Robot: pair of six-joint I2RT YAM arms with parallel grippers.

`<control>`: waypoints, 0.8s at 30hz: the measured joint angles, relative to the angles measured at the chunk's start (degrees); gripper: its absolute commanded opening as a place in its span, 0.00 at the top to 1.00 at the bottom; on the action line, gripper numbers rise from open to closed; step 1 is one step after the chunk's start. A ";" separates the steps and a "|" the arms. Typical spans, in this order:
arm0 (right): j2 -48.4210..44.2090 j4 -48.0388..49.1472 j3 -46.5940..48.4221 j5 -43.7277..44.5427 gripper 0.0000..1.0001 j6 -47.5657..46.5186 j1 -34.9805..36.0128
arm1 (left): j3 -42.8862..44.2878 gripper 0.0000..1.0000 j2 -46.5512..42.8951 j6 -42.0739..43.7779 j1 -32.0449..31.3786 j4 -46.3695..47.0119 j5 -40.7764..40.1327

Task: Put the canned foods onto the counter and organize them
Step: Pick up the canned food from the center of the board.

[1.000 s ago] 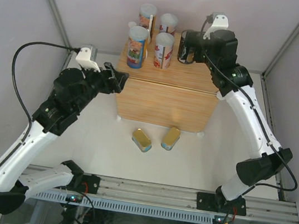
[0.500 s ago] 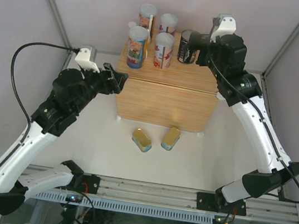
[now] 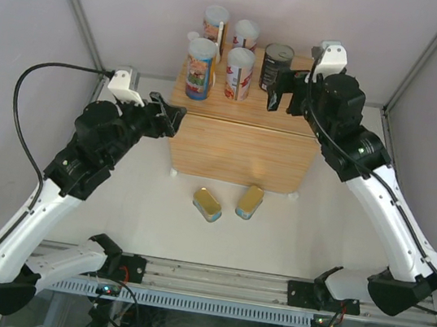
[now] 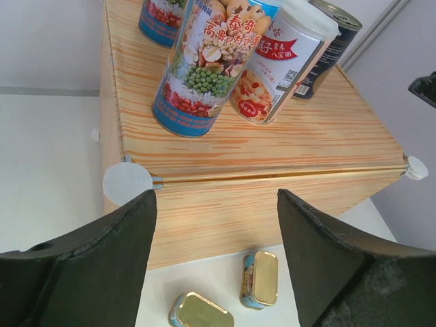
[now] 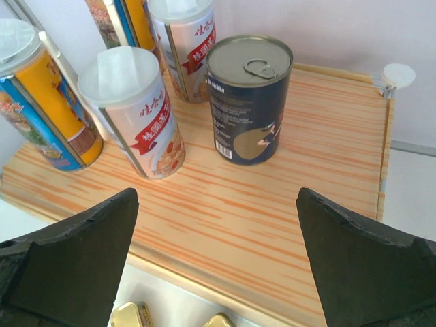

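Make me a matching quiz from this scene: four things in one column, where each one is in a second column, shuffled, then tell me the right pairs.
Column one
1. dark cylindrical can with metal pull-tab lid
2. flat gold rounded tins
3. left gripper
4. right gripper

Column two
A. open, beside the left front corner of the light wood-grain counter
B. upright on the counter top, right of the tall white-lidded cans
C. open, over the counter's right side
D. lying on the white table in front of the counter

Pairs: 1-B, 2-D, 3-A, 4-C
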 measured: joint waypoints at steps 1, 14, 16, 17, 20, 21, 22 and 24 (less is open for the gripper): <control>-0.96 0.09 -0.94 0.52 0.02 -0.02 0.42 | 0.00 0.24 0.00 0.00 0.00 0.00 0.00; -8.66 0.50 -7.06 6.97 0.03 -2.23 8.70 | 0.00 0.24 -0.17 -0.02 0.00 0.02 0.00; -9.29 0.52 -7.82 7.89 0.03 -2.75 10.67 | 0.00 0.24 -0.39 -0.02 0.00 0.00 0.00; -9.86 0.55 -8.68 8.33 0.03 -3.08 12.02 | 0.00 0.24 -0.55 -0.02 0.00 0.00 -0.02; -11.65 0.55 -11.61 9.14 0.03 -3.65 15.41 | 0.00 0.24 -1.18 0.00 0.00 -0.04 -0.24; -12.39 0.52 -12.98 9.51 0.03 -3.74 16.87 | 0.00 0.24 -1.53 0.00 0.00 -0.11 -0.44; -13.05 0.48 -14.34 9.70 0.03 -3.85 18.32 | 0.00 0.24 -1.90 0.00 0.00 -0.17 -0.66; -13.92 0.50 -16.72 10.05 0.03 -4.09 21.20 | 0.00 0.24 -2.60 0.00 0.00 -0.31 -1.09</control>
